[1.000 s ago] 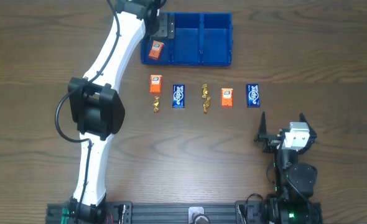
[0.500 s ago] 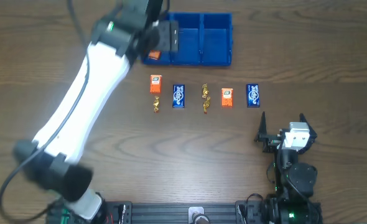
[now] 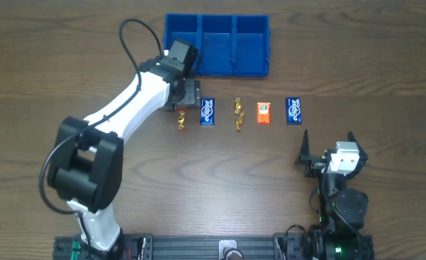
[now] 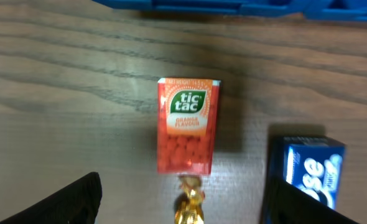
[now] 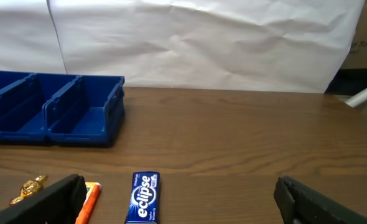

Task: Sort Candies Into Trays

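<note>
From above, my left tool (image 3: pixel 187 94) sits at the left end of the candy row on the bench (image 3: pixel 386 72), just in front of the blue tray (image 3: pixel 227 71). Along the row to its right lie a gold candy (image 3: pixel 181 121), a blue pack (image 3: pixel 208 111), two more gold candies (image 3: pixel 238 107), an orange box (image 3: pixel 263 113) and a second blue pack (image 3: pixel 294 110). My right tool (image 3: pixel 327 146) stands low on the right, well apart from the row, with its fingers spread wide.

At my left wrist, the left tool (image 4: pixel 183 199) is wide open and holds nothing. The end orange box (image 4: pixel 188 124) lies flat on the bench between my two fingers (image 4: pixel 65 202), touched by neither. The gold candy (image 4: pixel 191 202) lies against its near end, the blue pack (image 4: pixel 308 171) is just beside it, and the blue tray (image 4: pixel 233 5) lies beyond.

At my right wrist, the right tool (image 5: pixel 183 202) is wide open and empty. Ahead of it lie the second blue pack (image 5: pixel 143 198), the orange box (image 5: pixel 89 198) and one of the gold candies (image 5: pixel 28 186). The blue tray (image 5: pixel 53 115) is farther off.
</note>
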Robot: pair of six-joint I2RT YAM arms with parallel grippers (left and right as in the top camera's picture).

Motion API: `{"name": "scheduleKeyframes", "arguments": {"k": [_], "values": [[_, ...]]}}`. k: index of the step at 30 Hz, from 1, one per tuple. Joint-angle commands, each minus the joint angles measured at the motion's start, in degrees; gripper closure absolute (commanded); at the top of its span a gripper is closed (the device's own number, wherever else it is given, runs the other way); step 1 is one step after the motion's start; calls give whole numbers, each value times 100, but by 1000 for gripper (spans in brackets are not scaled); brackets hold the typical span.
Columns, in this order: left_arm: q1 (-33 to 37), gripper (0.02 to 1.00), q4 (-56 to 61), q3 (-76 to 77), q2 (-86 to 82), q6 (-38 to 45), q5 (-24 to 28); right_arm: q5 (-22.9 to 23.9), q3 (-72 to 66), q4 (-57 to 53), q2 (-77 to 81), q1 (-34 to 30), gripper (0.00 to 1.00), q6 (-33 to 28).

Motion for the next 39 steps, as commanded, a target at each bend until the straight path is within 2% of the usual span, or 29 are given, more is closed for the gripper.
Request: {"name": "scheduleKeyframes", "arguments": {"k": [1, 15, 27, 30, 33, 36, 37, 39], "values": [[22, 187, 229, 50, 450, -44, -103, -15, -13, -17, -31, -35, 1, -81], [190, 275, 474, 55, 715, 26, -24, -15, -13, -20, -31, -35, 1, -81], [210, 297, 640, 55, 852, 155, 68, -15, -13, -20, -31, -35, 3, -81], [210, 334, 645, 55, 852, 155, 68, -15, -13, -20, -31, -35, 3, -81], [205, 443, 645, 52, 852, 155, 68, -15, -13, -20, -31, -35, 3, -81], [199, 667, 643, 52, 852, 153, 72, -15, -13, -20, -31, -35, 1, -81], [199, 715, 638, 52, 852, 153, 79, -15, -13, -20, -31, -35, 1, -81], [199, 748, 629, 55, 852, 153, 133, -15, -13, -17, -31, -35, 1, -81]]}}
